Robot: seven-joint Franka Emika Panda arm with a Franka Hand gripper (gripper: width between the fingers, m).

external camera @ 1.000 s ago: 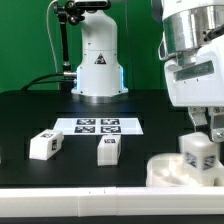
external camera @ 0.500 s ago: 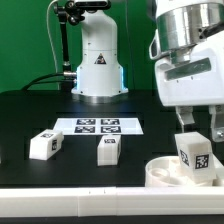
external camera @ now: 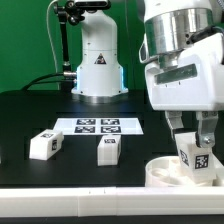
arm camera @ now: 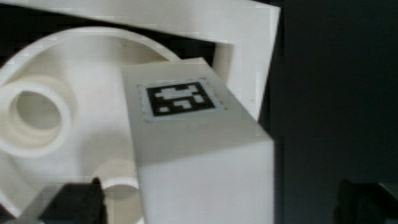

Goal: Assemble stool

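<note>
**A:** Biggest first: gripper (external camera: 194, 140) hanging over the seat (external camera: 163, 172), spread wide, straddling the upright leg (external camera: 196, 158). Holding nothing.

**B:** Leg standing on the seat, toward the exterior view's right of its middle. Fully home?

**A:** Cannot tell. Best to close on the leg again and keep turning it, with no sideways drag, to avoid tipping the leg.

**B:** Then not yet off to the tilted leg (external camera: 43, 145) or the nearer leg (external camera: 108, 149), both well apart from the seat.

**A:** Visible only in the exterior view, those two. In both views: the seat's round socket (arm camera: 27, 108) beside the leg. Only in the wrist view: fingertips (arm camera: 71, 203) clear of both flanks.
</note>
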